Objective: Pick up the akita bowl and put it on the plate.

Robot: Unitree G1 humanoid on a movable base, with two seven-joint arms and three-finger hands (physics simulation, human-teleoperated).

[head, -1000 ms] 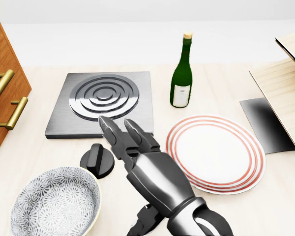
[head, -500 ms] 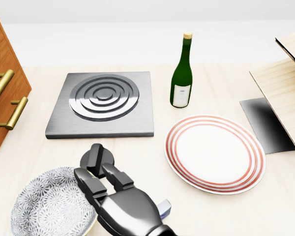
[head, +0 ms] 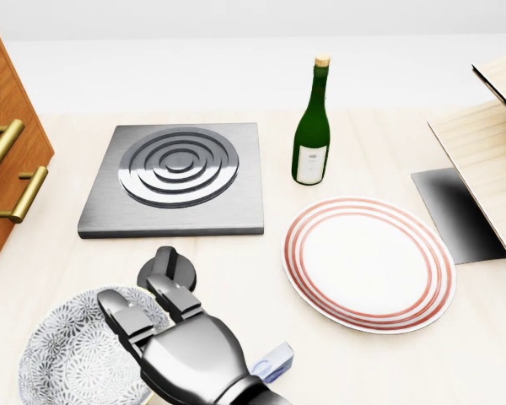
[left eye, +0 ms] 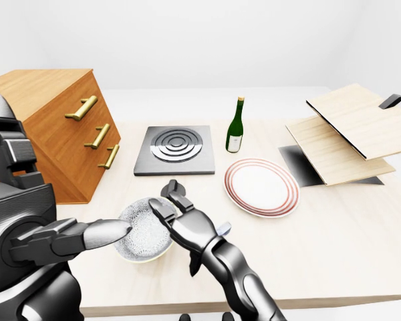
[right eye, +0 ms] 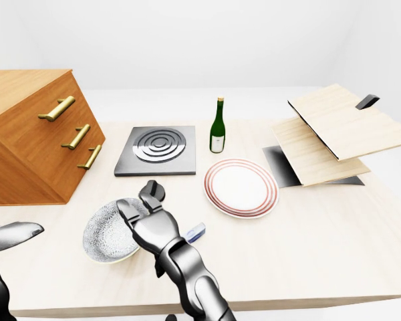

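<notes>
Right hand over akita bowl right rim, fingers spread, not gripping; left hand open, fingers straight, beside bowl — plate well apart

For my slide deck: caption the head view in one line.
Right robot hand poised over the patterned akita bowl's rim at lower left; the red-ringed plate waits empty to its right.

All 3 views are bright, evenly lit and sharp from edge to edge. Light is diffuse and falls from above. Shadows on the table are faint, the strongest a dark graded patch under the boards at its right edge. Soft highlights show on the right hand and the burner plate rings. Straight lines hold true at the frame borders.
</notes>
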